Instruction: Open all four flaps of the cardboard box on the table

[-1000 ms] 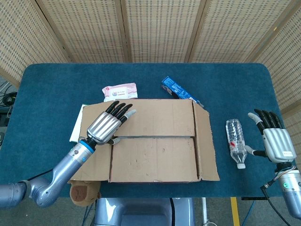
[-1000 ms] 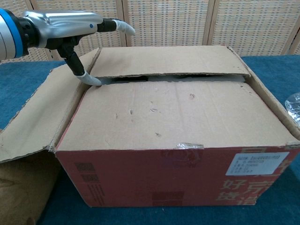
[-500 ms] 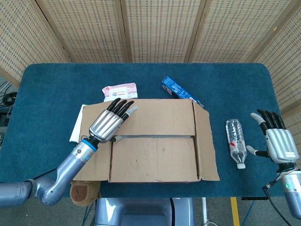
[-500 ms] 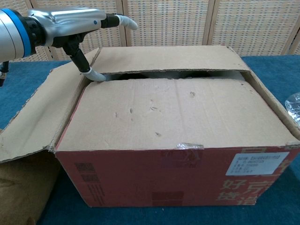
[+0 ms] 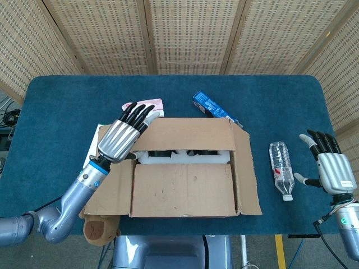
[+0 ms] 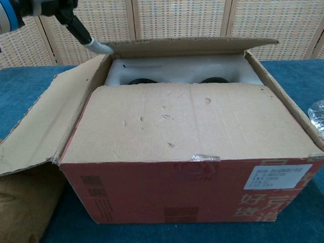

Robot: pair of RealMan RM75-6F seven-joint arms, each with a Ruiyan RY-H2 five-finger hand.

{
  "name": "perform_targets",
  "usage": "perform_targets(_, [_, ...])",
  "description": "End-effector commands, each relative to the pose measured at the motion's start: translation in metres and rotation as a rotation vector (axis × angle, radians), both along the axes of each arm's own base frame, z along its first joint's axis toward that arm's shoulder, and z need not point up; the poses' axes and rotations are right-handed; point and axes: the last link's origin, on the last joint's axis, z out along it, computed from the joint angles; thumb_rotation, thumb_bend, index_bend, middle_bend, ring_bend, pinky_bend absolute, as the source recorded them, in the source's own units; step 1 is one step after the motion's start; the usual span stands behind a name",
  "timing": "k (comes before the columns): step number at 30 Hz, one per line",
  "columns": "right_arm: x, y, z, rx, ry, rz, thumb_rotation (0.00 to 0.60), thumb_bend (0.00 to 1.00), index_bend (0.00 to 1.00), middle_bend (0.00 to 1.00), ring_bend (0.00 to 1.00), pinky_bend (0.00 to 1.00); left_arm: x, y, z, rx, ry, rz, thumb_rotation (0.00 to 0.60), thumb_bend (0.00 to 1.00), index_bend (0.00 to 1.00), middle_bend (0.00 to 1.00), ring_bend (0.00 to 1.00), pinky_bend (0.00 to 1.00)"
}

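On the table's middle, the cardboard box has both side flaps out; my left hand, fingers extended together, props the half-raised far flap. The near flap remains closed. My right hand idles, spread.

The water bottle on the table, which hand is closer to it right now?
Right. The right hand sits just beside the water bottle, apart from it; the left hand is across the cardboard box.

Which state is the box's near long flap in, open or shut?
Shut. The near flap lies flat over the box, while the far flap is lifted by the left hand, exposing white foam.
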Motion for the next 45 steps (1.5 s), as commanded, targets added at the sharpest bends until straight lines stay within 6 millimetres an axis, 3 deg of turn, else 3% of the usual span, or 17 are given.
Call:
perform_targets(1, [0.0,0.0,0.0,0.001,-0.001,0.001,0.6,0.13,0.13,0.07,0.0,0.04,0.002,0.006,0.012,0.045,-0.014,-0.011,0.563,0.21,0.0,0.0,0.0,0.0])
perform_targets(5, [-0.001,0.001,0.001,-0.002,-0.001,-0.002,0.6,0.13,0.13,0.07,0.0,0.04,0.005,0.022,0.026,0.106,0.013,-0.024,0.56,0.21,0.0,0.0,0.0,0.0])
perform_targets(9, [-0.001,0.002,0.002,-0.001,-0.002,0.001,0.6,0.13,0.13,0.07,0.0,0.04,0.011,0.037,0.028,0.13,0.028,-0.016,0.564,0.21,0.0,0.0,0.0,0.0])
perform_targets(27, [-0.004,0.004,0.004,-0.001,-0.003,-0.01,0.6,0.13,0.13,0.07,0.0,0.04,0.03,0.103,0.02,0.261,0.125,0.037,0.565,0.22,0.0,0.0,0.0,0.0])
perform_targets(34, [-0.005,0.005,0.005,-0.003,-0.004,-0.011,0.6,0.13,0.13,0.07,0.0,0.04,0.021,0.111,0.017,0.237,0.144,0.106,0.565,0.22,0.0,0.0,0.0,0.0])
perform_targets(45, [-0.003,0.005,0.005,0.001,-0.005,-0.006,0.6,0.13,0.13,0.07,0.0,0.04,0.021,0.092,0.031,0.097,0.058,0.138,0.552,0.24,0.0,0.0,0.0,0.0])
